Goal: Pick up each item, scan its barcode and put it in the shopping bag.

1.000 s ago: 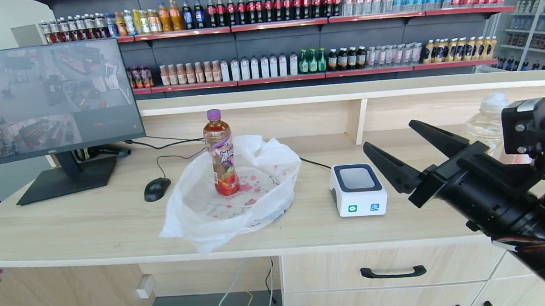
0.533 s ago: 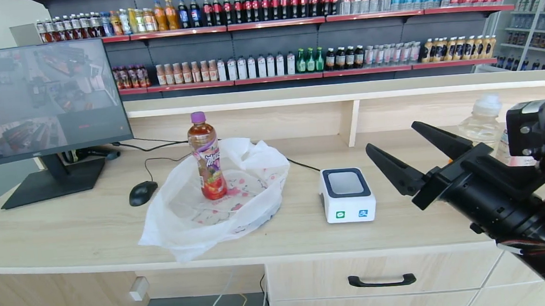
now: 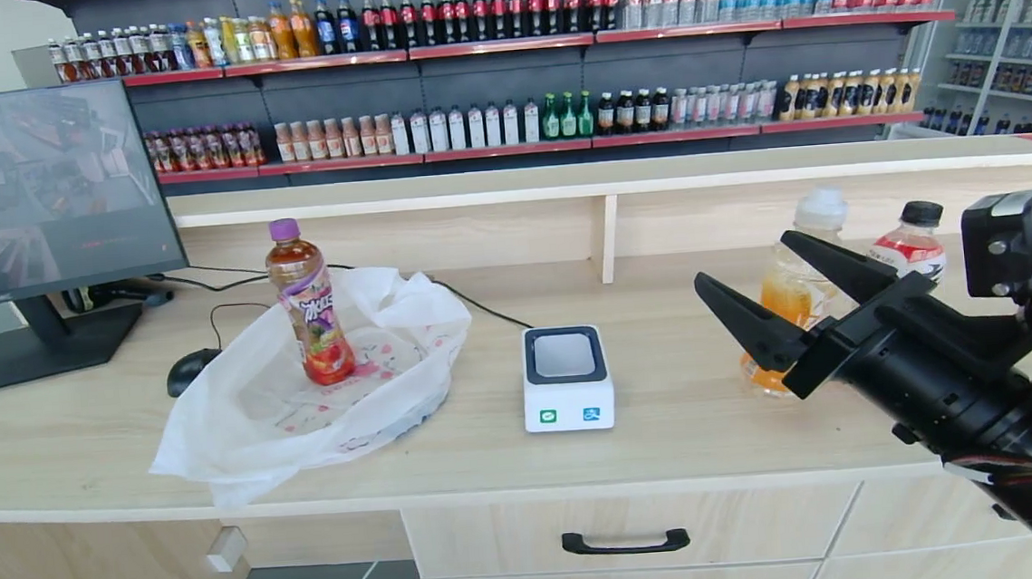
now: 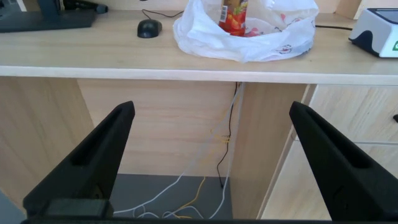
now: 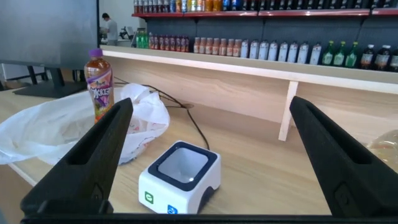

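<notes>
Pale wood surface: crumpled white plastic shopping bag at left, purple-capped red drink bottle upright inside. Right tool hangs spread, empty, before the white-capped orange juice bottle at right; likely the next grasp, then the white box scanner, centre.

On the counter the monitor stands at the far left, with the mouse just to its right. Next comes the shopping bag, spread out near the front edge, with a bottle upright inside it. The scanner sits right of the bag, apart from it. Further right stand the taller bottle and, beside it on the right, the shorter bottle. The right gripper hangs in front of these two, above the counter. Shelves of drinks line the wall behind.
</notes>
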Available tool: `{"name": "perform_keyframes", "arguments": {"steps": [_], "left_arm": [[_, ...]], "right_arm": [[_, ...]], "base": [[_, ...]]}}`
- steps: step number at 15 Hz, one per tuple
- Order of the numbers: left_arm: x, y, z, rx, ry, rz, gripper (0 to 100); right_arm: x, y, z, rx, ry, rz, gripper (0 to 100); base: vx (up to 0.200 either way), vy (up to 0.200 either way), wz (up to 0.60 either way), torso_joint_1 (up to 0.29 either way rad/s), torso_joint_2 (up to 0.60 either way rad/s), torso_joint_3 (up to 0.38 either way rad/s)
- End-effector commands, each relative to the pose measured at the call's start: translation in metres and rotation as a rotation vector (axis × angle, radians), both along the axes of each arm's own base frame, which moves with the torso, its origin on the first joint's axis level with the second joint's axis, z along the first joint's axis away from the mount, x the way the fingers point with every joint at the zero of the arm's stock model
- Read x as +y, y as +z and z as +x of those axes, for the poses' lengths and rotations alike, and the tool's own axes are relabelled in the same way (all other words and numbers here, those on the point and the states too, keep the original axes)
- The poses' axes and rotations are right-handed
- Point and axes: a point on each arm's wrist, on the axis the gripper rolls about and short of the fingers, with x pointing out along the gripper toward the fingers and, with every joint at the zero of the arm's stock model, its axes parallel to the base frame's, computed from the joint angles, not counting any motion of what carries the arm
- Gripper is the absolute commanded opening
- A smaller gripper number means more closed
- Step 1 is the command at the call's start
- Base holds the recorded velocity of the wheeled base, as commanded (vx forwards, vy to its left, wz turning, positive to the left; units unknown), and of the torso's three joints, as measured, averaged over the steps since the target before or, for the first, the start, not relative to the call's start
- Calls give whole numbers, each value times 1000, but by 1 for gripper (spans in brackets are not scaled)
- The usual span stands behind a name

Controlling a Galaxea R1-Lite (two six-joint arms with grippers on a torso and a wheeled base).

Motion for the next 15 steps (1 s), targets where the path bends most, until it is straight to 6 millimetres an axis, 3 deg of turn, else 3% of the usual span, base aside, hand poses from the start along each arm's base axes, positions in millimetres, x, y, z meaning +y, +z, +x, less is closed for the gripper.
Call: {"name": "perform_keyframes", "arguments": {"steps": [1, 8, 11, 15], "left_arm": [[0, 0, 0, 0, 0, 0, 100], [0, 0, 0, 0, 2, -15, 100], [0, 0, 0, 0, 2, -15, 100], [0, 0, 0, 0, 2, -15, 100]], "right_arm": [[0, 0, 0, -1, 0, 0, 100], [-17, -10, 5, 40, -73, -23, 100], [-41, -24, 15, 95, -190, -47, 100], [-53, -37, 28, 151, -270, -63, 100]], "base": [[0, -200, 0, 7, 2, 2], [0, 0, 0, 0, 0, 0], [0, 0, 0, 0, 0, 0], [0, 0, 0, 0, 0, 0]]}}
